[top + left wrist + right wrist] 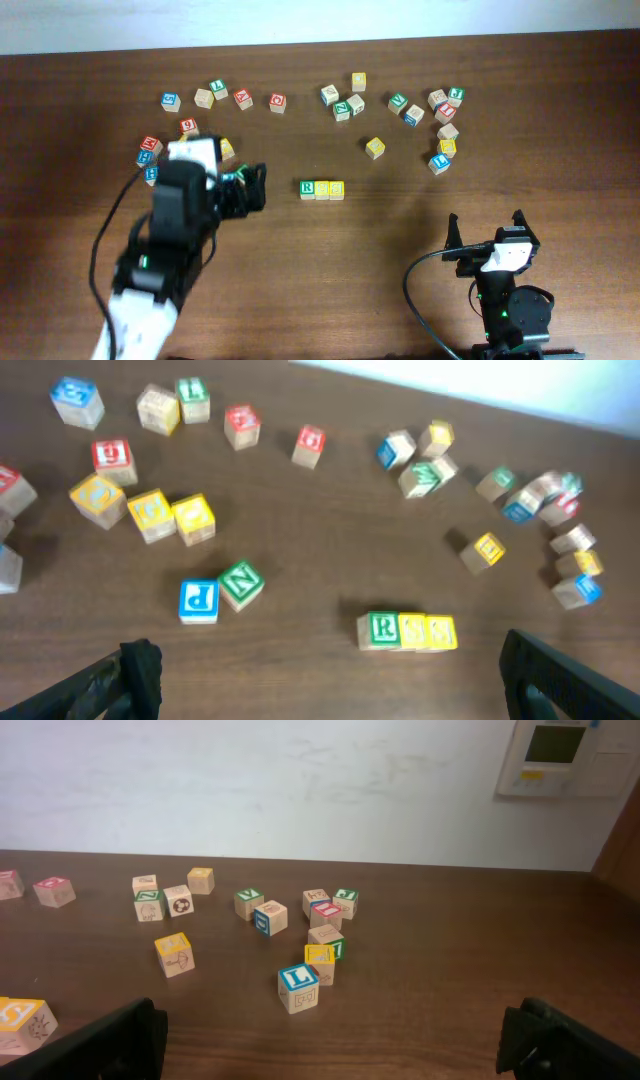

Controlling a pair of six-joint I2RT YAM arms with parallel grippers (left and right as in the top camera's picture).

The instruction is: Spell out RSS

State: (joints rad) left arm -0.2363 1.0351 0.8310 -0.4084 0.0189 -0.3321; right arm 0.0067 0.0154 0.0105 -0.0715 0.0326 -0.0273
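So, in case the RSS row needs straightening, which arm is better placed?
Left, probably: the left gripper, open, sits level with the RSS row and closer than the right gripper, also open but set back.

RSS (322, 189) yellow faces too small to read overhead; far-right cubes (550, 495) blurred; pale cube (8, 570) cut by left edge; yellow cube (229, 150) half hidden behind left arm (170, 230)

Overhead: straight down, far off, takes in the whole table (330, 270). Left wrist: low, angled down toward the far wall (500, 380), close on the row of three blocks (405, 631). Right wrist: near tabletop level, looking almost flat at the wall. All three share the lone yellow block (375, 148) and right-hand cluster (446, 112).
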